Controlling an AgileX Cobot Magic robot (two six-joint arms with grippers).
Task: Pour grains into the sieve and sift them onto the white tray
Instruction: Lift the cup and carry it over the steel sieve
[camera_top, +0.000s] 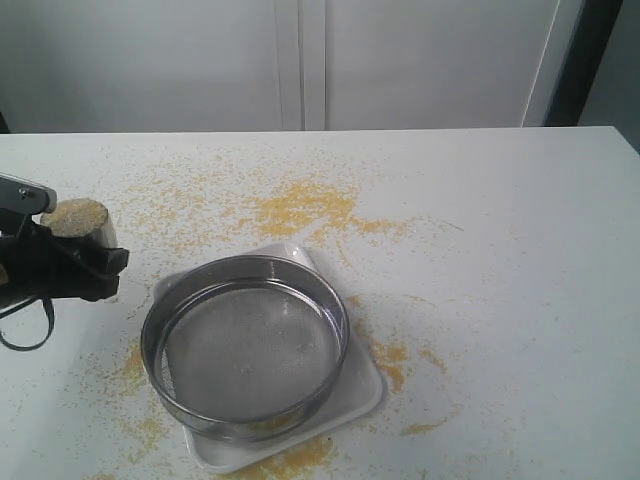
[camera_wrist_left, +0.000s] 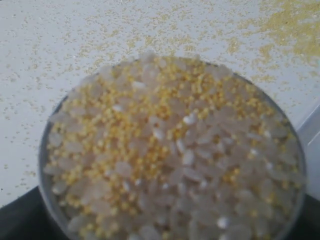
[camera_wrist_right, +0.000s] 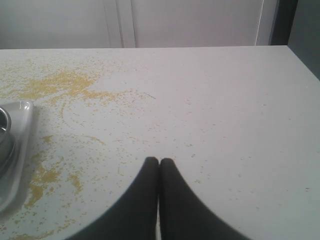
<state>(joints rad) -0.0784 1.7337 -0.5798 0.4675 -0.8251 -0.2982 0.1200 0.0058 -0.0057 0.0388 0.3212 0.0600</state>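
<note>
At the left edge of the exterior view my left gripper (camera_top: 95, 262) is shut on a small steel cup (camera_top: 103, 237), held upright above the table. The cup is heaped with grains (camera_top: 75, 213). In the left wrist view these grains (camera_wrist_left: 170, 150) are pale granules mixed with yellow meal, filling the cup to its rim (camera_wrist_left: 42, 165). To the cup's right the sieve (camera_top: 338, 330) sits on the white tray (camera_top: 362, 395), its mesh almost bare. My right gripper (camera_wrist_right: 159, 162) is shut on nothing over the table, and it is out of the exterior view.
Spilled yellow meal (camera_top: 300, 208) lies scattered over the white table behind and around the tray. The right wrist view shows a tray corner (camera_wrist_right: 20, 130) with more spilled meal (camera_wrist_right: 42, 177) beside it. A white wall stands behind the table.
</note>
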